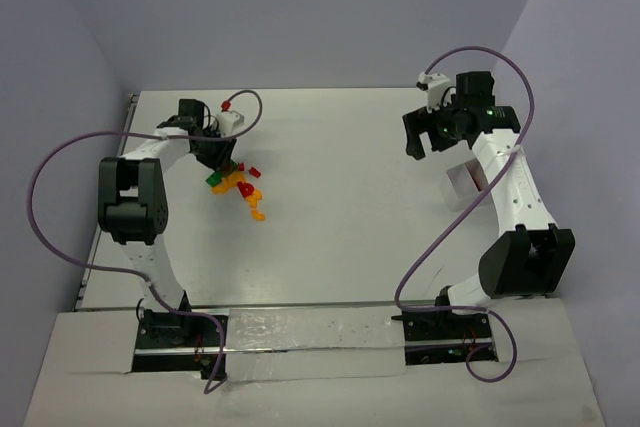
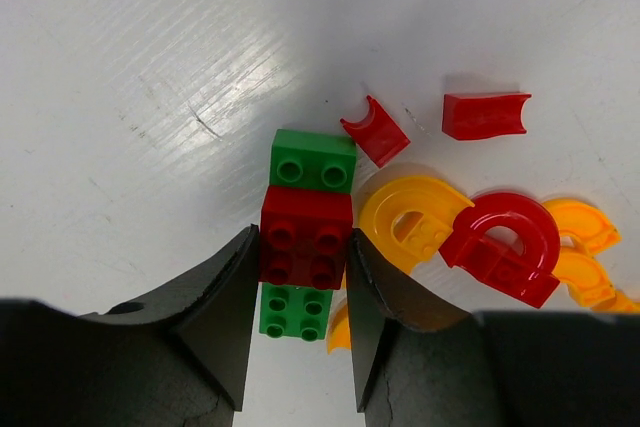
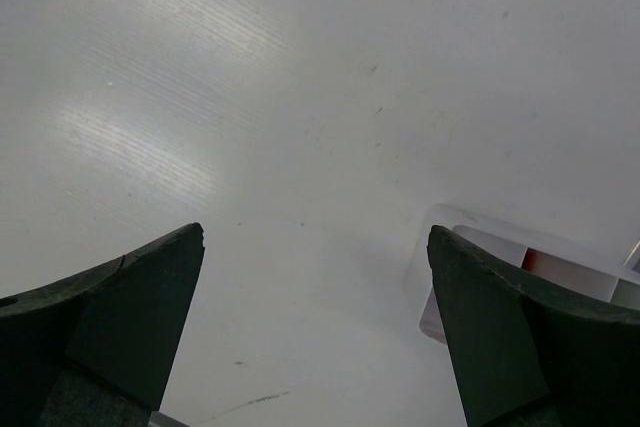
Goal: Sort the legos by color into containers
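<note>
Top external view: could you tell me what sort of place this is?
Probably a robotics lab cell: a plain white table enclosed by bare pale-purple walls, black-and-white robot arms, left and right, bolted at its near edge, and small red, green and orange plastic bricks.

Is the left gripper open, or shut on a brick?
Shut on the red brick: both fingers of the left gripper press its sides.

Robot lab: walled white table [image 1: 350, 247]

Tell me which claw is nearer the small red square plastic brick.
Left. The left claw grips the small red square plastic brick by its sides; the right claw hangs open far across the table, beside a white translucent plastic bin.
</note>
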Controlling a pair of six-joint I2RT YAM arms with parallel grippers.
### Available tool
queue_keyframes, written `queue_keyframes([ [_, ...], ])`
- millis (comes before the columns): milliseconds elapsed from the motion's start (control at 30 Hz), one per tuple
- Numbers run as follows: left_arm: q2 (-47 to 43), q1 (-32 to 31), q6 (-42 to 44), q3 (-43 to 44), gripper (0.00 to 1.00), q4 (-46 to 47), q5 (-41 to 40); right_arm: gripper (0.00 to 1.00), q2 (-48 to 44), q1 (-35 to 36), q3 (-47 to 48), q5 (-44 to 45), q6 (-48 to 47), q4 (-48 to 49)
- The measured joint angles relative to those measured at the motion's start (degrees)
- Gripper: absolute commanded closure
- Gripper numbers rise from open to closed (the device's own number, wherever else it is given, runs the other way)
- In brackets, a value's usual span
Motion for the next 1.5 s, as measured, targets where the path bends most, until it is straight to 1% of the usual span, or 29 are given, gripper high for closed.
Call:
queue_keyframes([
  [200,0.1,0.0,0.3,0.4,0.88,-0.8,0.1,0.04,0.0,1.8,0.0,-2.9,1.6,0.2],
  [233,0.0,0.0,0.3,0.7,0.94,-1.3,0.1,0.06,0.0,2.0,0.0,-3.6,2.2,0.5],
  [300,-0.1,0.0,0.3,1.6,0.99,-2.4,0.1,0.08,-0.2,2.5,-0.2,-5.6,4.0,1.5],
  [433,-3.7,-0.3,0.2,3.3,1.00,-4.4,0.8,0.13,-1.6,3.6,-2.6,-10.2,9.6,5.3],
  [500,-7.4,-1.2,0.2,3.5,1.00,-4.8,1.0,0.16,-2.3,4.3,-3.6,-12.9,13.5,7.1],
  [567,-12.4,-3.6,0.0,3.5,1.00,-5.0,1.1,0.19,-2.5,5.0,-4.3,-15.7,17.4,9.0],
  [633,-17.3,-7.4,-0.4,3.3,1.00,-4.6,1.2,0.22,-2.5,5.6,-4.9,-18.3,21.1,11.2],
  [733,-23.9,-15.3,-2.0,1.6,1.00,-3.4,2.1,0.25,-2.4,6.2,-5.9,-21.6,26.8,14.2],
  [833,-27.4,-22.8,-4.5,-0.7,1.00,-2.6,2.7,0.27,-2.0,7.0,-6.5,-24.9,32.4,17.6],
  [967,-27.6,-30.1,-7.4,-2.2,1.00,-2.6,2.0,0.31,-0.3,10.0,-6.5,-28.0,37.4,21.2],
  [1133,-27.5,-35.8,-9.3,-2.3,1.00,-2.6,0.4,0.34,1.2,15.7,-8.0,-29.5,39.7,22.9],
  [1300,-27.5,-38.0,-10.1,-2.3,1.00,-2.6,-1.2,0.38,3.2,19.4,-8.6,-30.0,40.0,23.1],
  [1500,-27.3,-38.8,-10.4,-2.3,1.00,-2.6,-2.9,0.40,5.0,20.2,-8.7,-30.0,40.0,23.0],
])
